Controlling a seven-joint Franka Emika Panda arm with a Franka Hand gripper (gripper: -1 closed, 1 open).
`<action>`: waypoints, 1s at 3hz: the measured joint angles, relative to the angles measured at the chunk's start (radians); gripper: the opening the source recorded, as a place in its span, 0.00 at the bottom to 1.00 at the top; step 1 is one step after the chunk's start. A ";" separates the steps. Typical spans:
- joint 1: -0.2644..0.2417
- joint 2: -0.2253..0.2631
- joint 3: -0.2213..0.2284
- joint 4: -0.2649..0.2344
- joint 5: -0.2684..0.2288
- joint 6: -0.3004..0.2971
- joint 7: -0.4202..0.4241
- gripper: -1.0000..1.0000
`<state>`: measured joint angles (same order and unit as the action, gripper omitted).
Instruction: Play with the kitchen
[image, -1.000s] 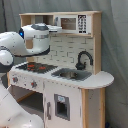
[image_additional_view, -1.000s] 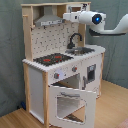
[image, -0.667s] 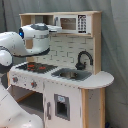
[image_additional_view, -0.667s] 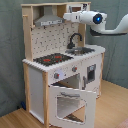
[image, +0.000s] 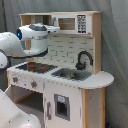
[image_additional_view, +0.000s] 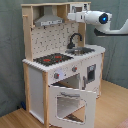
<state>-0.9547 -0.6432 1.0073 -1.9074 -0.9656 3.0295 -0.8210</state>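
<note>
We see the toy kitchen (image_additional_view: 62, 75) standing mid-frame in both exterior views, oven door (image_additional_view: 70, 106) swung open sideways. Our gripper (image_additional_view: 71, 16) sits at its two o'clock by the microwave cabinet (image_additional_view: 80, 7); finger spread we cannot tell.

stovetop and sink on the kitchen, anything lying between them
No. In the second exterior view the stovetop and the sink sit side by side on the kitchen counter, with only a bare white strip between them. The first exterior view agrees.
</note>
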 joint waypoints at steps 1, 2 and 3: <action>0.064 -0.023 -0.063 -0.053 0.000 0.032 -0.005 0.00; 0.119 -0.048 -0.121 -0.105 -0.001 0.065 -0.010 0.00; 0.169 -0.078 -0.180 -0.159 -0.001 0.106 -0.016 0.00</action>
<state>-0.7855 -0.7213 0.8275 -2.0661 -0.9661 3.1352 -0.8375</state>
